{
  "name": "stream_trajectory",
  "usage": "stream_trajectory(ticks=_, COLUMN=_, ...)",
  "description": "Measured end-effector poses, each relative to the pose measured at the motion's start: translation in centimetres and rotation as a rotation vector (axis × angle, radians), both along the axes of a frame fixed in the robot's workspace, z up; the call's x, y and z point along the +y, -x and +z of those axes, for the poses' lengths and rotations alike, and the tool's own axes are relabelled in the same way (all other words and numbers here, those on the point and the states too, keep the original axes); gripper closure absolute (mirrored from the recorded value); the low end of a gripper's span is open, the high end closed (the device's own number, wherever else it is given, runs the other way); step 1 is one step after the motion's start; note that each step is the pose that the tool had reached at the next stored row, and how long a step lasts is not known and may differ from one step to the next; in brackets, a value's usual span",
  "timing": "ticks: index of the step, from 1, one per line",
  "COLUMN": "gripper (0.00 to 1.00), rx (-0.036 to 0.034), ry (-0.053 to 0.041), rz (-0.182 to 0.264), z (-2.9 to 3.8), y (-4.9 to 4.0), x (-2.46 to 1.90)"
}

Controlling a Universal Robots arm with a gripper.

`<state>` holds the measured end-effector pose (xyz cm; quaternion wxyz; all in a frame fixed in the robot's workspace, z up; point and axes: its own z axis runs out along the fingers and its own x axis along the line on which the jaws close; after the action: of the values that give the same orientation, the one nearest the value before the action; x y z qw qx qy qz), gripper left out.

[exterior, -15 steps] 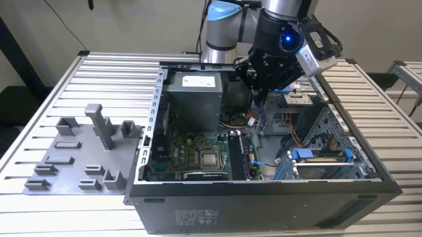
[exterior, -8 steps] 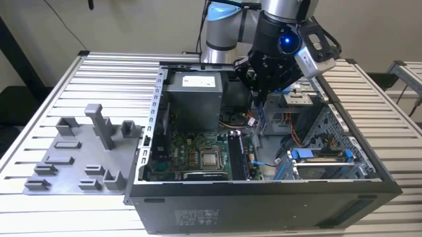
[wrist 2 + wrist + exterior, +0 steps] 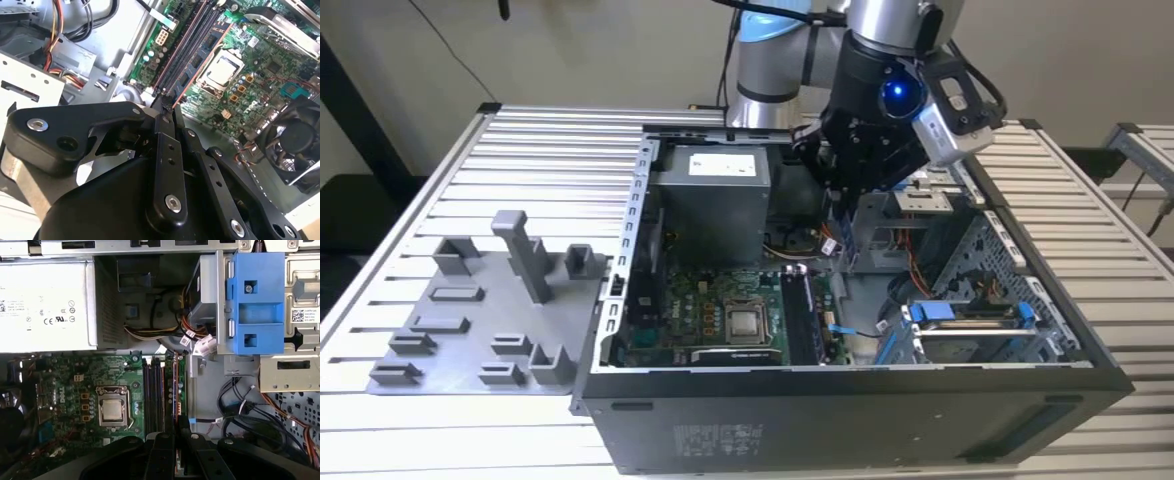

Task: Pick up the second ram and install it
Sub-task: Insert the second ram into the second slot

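Second ram, blue strip of dark chips, ends at the pressed-together claw

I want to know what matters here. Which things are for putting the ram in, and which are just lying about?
For the job:
ram
tool
motherboard

Just lying about:
grey tray
power supply
blue bracket
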<state>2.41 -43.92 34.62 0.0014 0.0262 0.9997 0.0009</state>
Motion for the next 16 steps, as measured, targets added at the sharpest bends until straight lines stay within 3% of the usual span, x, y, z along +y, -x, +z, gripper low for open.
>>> stream_trajectory(ticks=2, gripper=0.86, rx=0.0000, ry=0.0007, rz=-0.002, z=-0.27, y=0.00, x=0.00)
stream_trajectory(ticks=5, gripper=0.86, rx=0.0000, ry=0.0130, rz=-0.003, z=-0.62, y=0.00, x=0.03)
stream_trajectory(ticks=16, gripper=0.86, rx=0.0000, ry=0.0150, rz=-0.003, z=-2.39, y=0.03, x=0.12)
